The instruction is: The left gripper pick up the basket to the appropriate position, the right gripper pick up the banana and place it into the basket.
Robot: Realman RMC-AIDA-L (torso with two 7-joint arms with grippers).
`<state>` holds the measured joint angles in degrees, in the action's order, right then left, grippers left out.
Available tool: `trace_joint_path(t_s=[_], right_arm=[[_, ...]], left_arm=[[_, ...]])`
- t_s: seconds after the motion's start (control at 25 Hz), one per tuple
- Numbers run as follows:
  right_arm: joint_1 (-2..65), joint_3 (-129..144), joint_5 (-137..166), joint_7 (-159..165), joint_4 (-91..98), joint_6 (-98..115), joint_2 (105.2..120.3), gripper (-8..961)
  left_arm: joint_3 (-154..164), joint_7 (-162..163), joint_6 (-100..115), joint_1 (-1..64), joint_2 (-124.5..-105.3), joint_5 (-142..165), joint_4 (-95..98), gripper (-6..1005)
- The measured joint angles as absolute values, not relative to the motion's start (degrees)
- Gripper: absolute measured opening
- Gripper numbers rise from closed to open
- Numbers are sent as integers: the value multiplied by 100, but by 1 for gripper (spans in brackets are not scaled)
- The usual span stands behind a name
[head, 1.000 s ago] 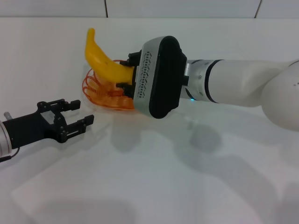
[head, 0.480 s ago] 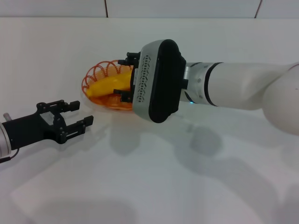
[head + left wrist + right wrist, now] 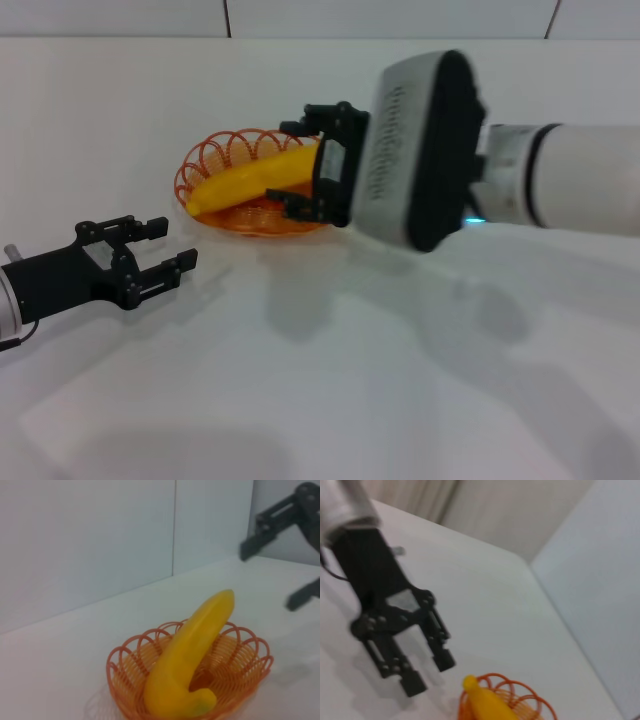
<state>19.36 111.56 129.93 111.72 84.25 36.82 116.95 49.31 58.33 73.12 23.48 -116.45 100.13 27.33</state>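
The yellow banana lies across the orange wire basket on the white table, one end sticking out over the rim. My right gripper is open, its jaws spread above and clear of the banana's near end and not gripping it. My left gripper is open and empty, low over the table in front of the basket. The left wrist view shows the banana leaning in the basket, with the right gripper beyond. The right wrist view shows the left gripper, the banana's tip and the basket.
The white table runs back to a tiled wall. My right arm's silver-grey housing hangs over the table just right of the basket.
My right gripper brought the banana down from above into the basket, opened, and drew back to the right. The left gripper has not moved.
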Motion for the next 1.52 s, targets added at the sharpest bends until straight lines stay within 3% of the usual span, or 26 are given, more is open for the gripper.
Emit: trace_joint_path(t_s=[0.4,0.68,0.96,1.52], right_arm=[[1847,9177,10472,9153,7667,5984,11689,686],[2303,7886,9921,8141,5906,6654,11681,686],[2753,7095,9936,7354,4338,6746,11668,686],[2732,7057,9928,7110,3845,6731,11662,686]], left_arm=[[4906,5767,7312,2340,-11648,10001,2733,594],[4902,5765,7313,2362,-11654,9993,2733,594],[4922,5765,7312,2372,-11669,9983,2733,594],[4924,5596,7313,2375,-11686,9864,2672,594]])
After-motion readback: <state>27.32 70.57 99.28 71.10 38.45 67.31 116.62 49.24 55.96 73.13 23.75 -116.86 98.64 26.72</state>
